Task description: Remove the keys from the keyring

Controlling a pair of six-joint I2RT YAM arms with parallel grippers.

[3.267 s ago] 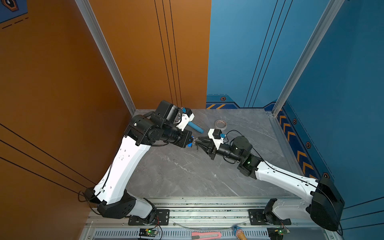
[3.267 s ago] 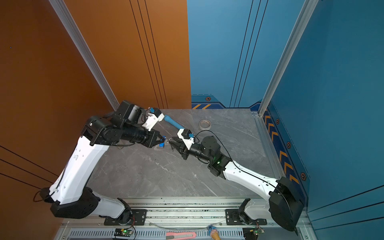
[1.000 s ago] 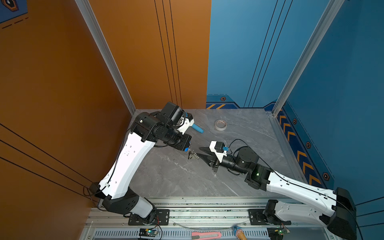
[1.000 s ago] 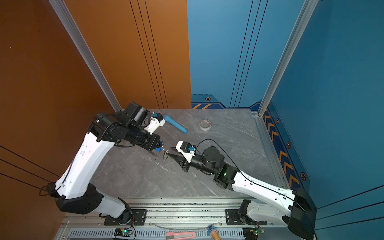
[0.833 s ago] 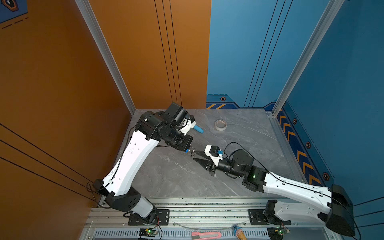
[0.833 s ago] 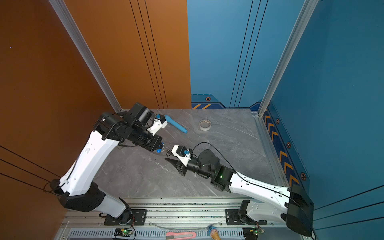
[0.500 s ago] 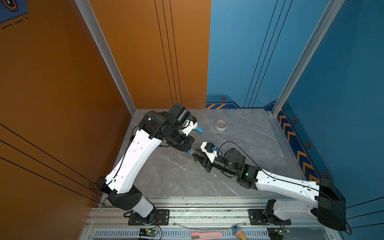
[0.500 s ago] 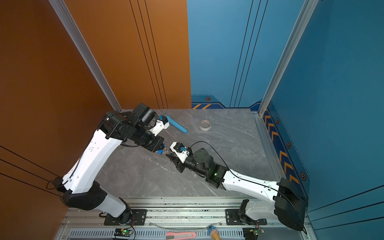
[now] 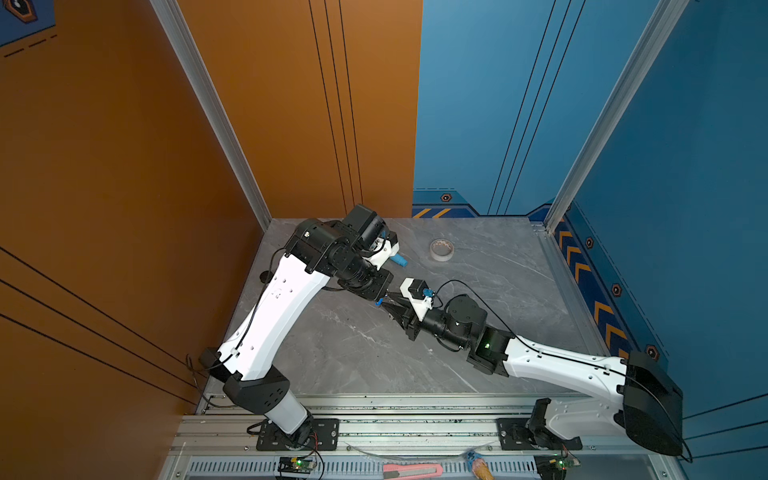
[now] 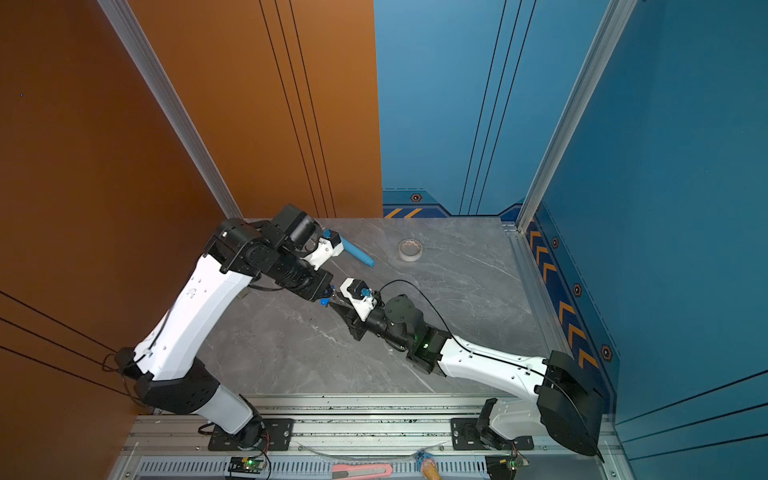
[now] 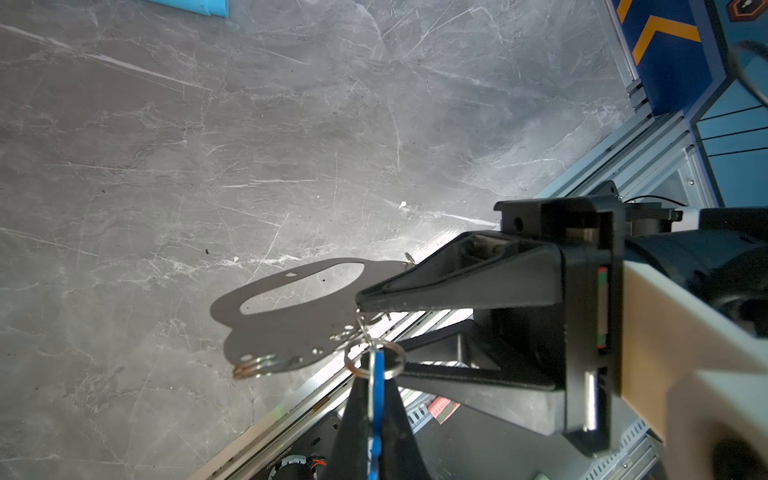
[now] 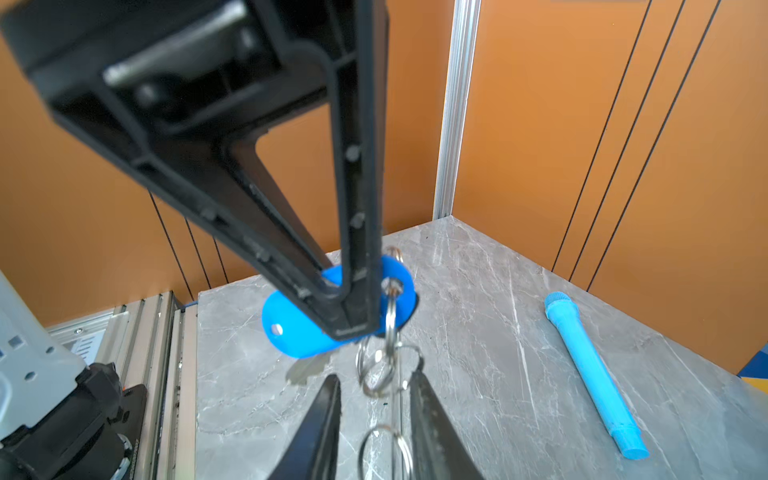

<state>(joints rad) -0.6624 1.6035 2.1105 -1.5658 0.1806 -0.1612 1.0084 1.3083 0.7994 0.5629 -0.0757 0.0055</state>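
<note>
**Keys not yet off the keyring**

The left gripper (image 12: 353,328) was clamped on the blue tag of the keys (image 12: 291,332). Just beyond its tips, the right gripper (image 12: 374,376) straddled the wire rings (image 12: 386,365) of the keyring (image 11: 291,332), jaws partly apart; grip unclear. Nothing looked freed yet. Beneath both lay the grey marble table (image 12: 478,291), a blue tube (image 12: 590,370) off to one side, orange walls (image 12: 540,124) beyond.

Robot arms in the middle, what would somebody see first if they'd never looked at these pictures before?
Above the grey marble table, the left gripper pinches an oval blue plastic tag. Wire rings link it to the flat grey metal plate with an oval hole; the right gripper straddles the rings, jaws partly open, tip to tip with the left one. A long blue plastic tube lies flat on the table behind them.
</note>
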